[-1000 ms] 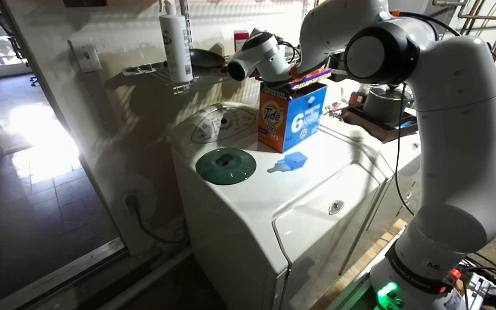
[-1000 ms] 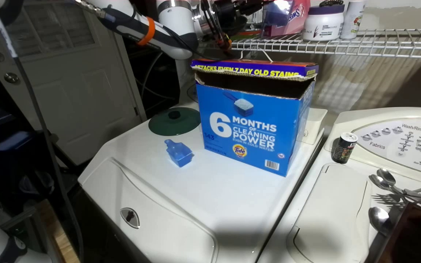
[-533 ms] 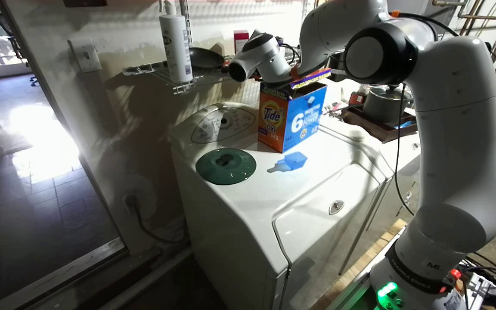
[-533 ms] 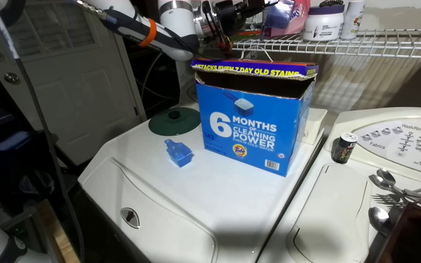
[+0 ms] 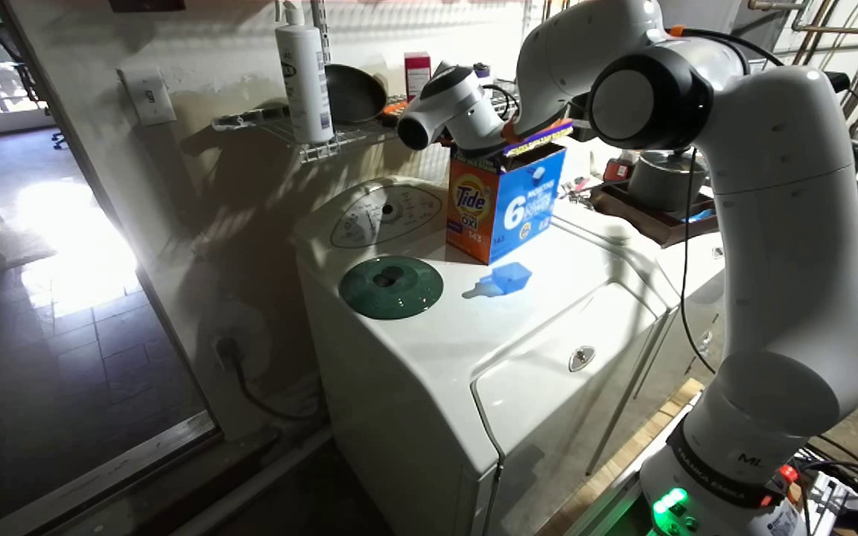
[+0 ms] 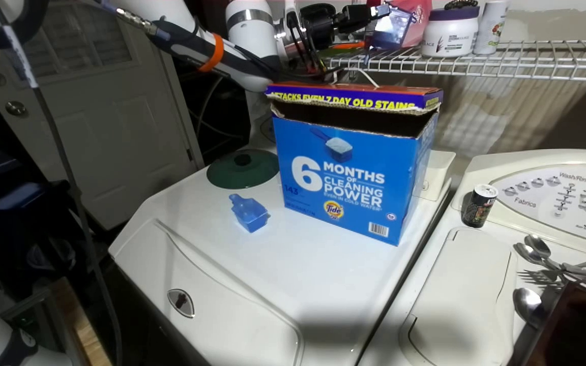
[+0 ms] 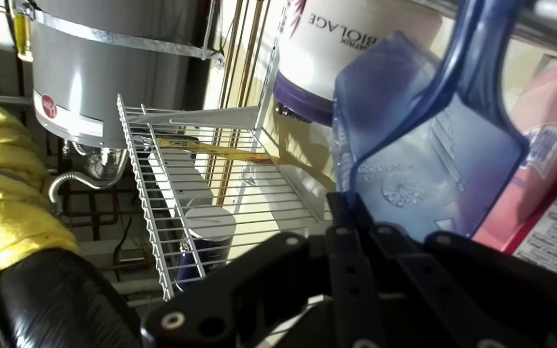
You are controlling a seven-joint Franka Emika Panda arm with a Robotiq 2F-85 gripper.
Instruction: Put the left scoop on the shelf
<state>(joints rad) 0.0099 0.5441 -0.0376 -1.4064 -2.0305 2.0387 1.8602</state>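
My gripper (image 7: 351, 205) is shut on the rim of the pale translucent blue scoop (image 7: 445, 193) in the wrist view; the scoop's handle points up. In an exterior view my gripper (image 6: 380, 11) holds the scoop (image 6: 394, 29) just above or at the white wire shelf (image 6: 471, 66), in front of a pink package. I cannot tell whether the scoop touches the rods. The shelf also shows in the wrist view (image 7: 240, 212) and in an exterior view (image 5: 269, 128), where the arm hides the gripper and held scoop.
A bright-blue scoop (image 6: 250, 213) and a green lid (image 6: 242, 168) lie on the washer top beside an open Tide box (image 6: 344, 173) under the arm. On the shelf stand a white jar (image 6: 449, 33), a pink package (image 6: 417, 23), a white bottle (image 5: 304, 82) and a dark pan (image 5: 354, 93).
My gripper has moved a little down with the scoop in an exterior view. The dark pan on the shelf looks more tipped up than before. The washer-top things have not moved.
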